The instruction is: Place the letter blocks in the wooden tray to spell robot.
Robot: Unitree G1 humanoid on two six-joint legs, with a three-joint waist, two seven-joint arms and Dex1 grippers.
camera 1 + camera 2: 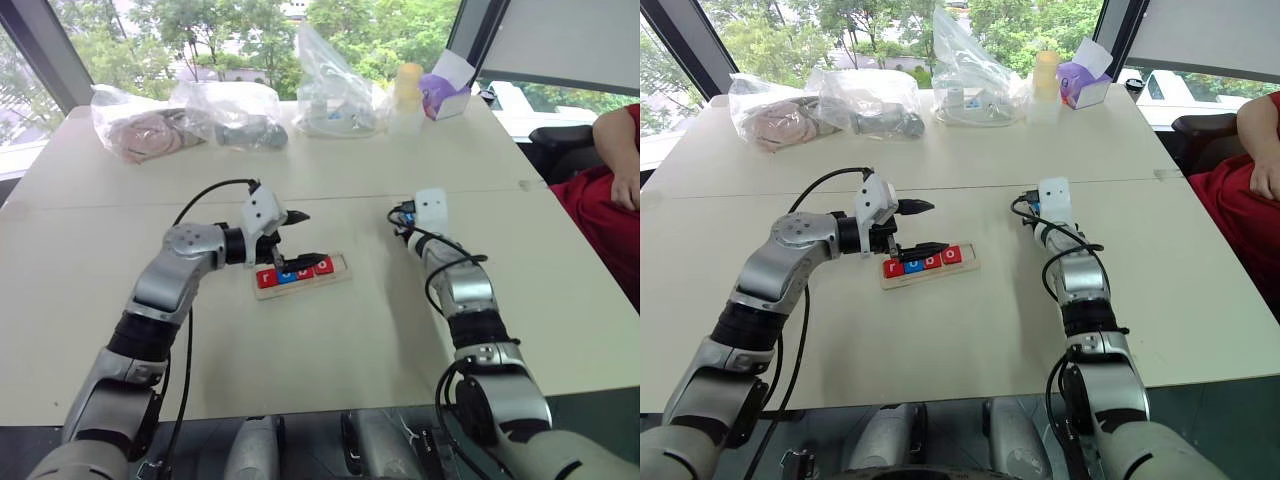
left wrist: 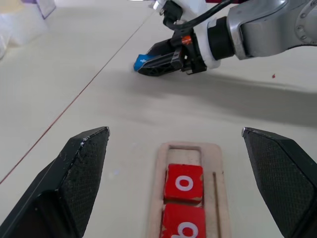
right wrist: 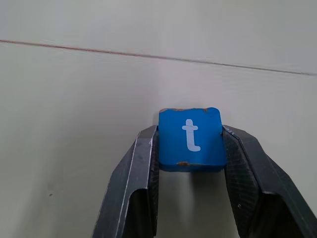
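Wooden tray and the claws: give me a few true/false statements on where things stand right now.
1. The right claw is shut on the blue t block. True.
2. The wooden tray already holds all five letter blocks. False: four tiles sit in it, and the slot at the end nearer the right arm is bare.
3. The left claw is shut on a red block. False: its fingers stand wide apart over the tray, holding nothing.
4. The tile next to the bare slot is a red o block. True.
5. The t block lies inside the tray. False: it is out on the table, between the right claw's fingers.
6. Clear plastic bags sit at the table's far edge. True.
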